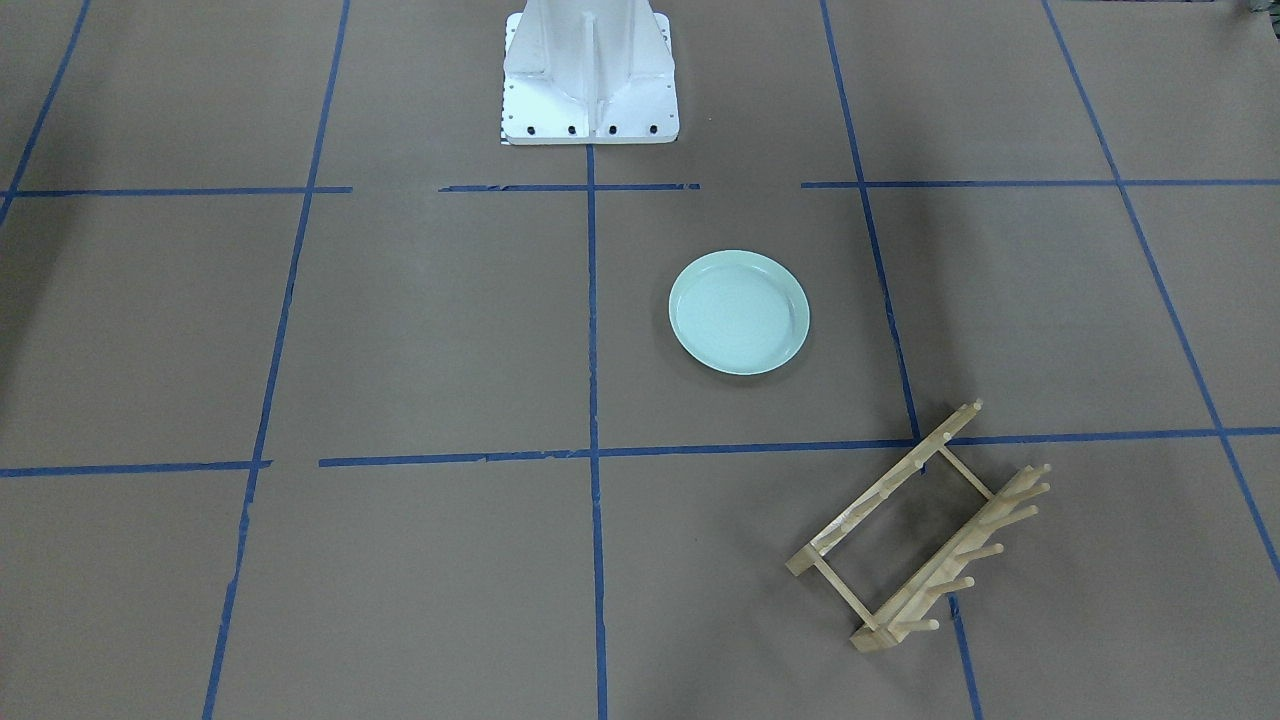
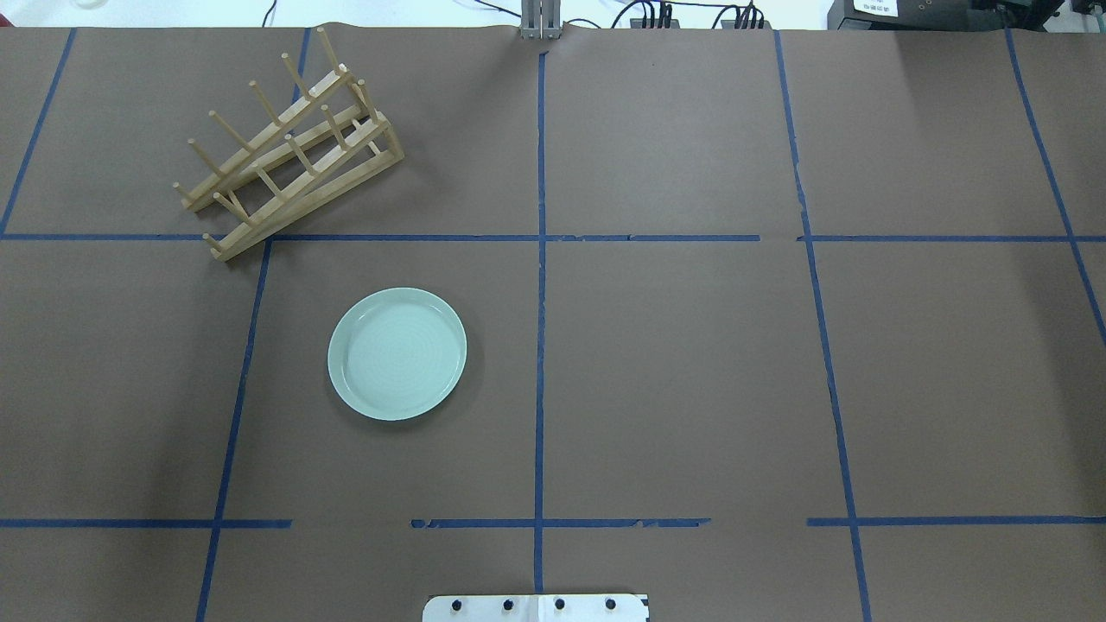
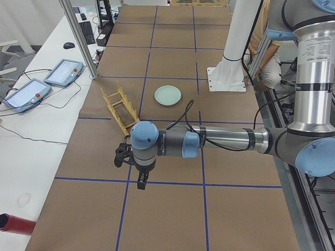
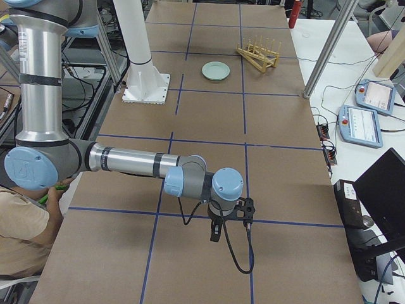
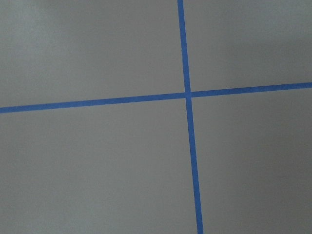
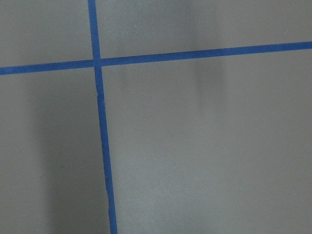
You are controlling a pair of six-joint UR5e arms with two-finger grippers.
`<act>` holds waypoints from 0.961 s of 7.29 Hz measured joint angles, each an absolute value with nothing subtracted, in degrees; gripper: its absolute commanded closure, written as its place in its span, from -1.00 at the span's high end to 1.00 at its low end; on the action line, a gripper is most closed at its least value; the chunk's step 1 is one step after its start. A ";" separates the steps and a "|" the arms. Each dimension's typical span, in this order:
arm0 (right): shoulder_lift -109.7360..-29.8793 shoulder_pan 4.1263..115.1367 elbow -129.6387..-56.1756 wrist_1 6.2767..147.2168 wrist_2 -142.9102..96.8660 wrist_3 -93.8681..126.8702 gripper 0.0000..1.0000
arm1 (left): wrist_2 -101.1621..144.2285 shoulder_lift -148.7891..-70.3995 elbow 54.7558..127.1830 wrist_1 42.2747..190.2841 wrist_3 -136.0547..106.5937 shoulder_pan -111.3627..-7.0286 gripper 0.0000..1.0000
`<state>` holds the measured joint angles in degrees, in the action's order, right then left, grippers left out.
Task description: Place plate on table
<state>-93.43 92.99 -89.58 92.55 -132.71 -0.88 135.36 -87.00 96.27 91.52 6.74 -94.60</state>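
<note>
Plate [image 2: 397, 354] lies flat on desk [image 2: 691, 371], apart from rack [image 2: 285, 147] near far-left corner | task looks complete | left gripper [image 3: 140, 183], right gripper [image 4: 216, 234] hang over opposite desk ends, opening cannot be told

Silver arms [image 3: 225, 140], pale-blue joint caps [image 3: 144, 136], white bolted base [image 1: 590, 70]

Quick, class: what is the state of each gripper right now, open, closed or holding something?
Left gripper: cannot be told, seen only from the side.
Right gripper: cannot be told, seen only from the side.
</note>
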 measured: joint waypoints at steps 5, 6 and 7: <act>-93.39 92.99 -89.61 92.55 -132.71 -0.88 1.00 | 135.17 -88.26 96.50 92.01 6.71 -94.46 1.00; -93.38 92.99 -89.59 92.55 -132.72 -0.88 1.00 | 135.17 -88.43 96.41 92.00 6.65 -94.43 1.00; -93.40 92.99 -89.57 92.55 -132.71 -0.88 1.00 | 135.24 -88.53 96.08 91.98 6.67 -94.41 1.00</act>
<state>-93.40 92.99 -89.57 92.55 -132.71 -0.88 135.24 -88.53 96.08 91.98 6.67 -94.41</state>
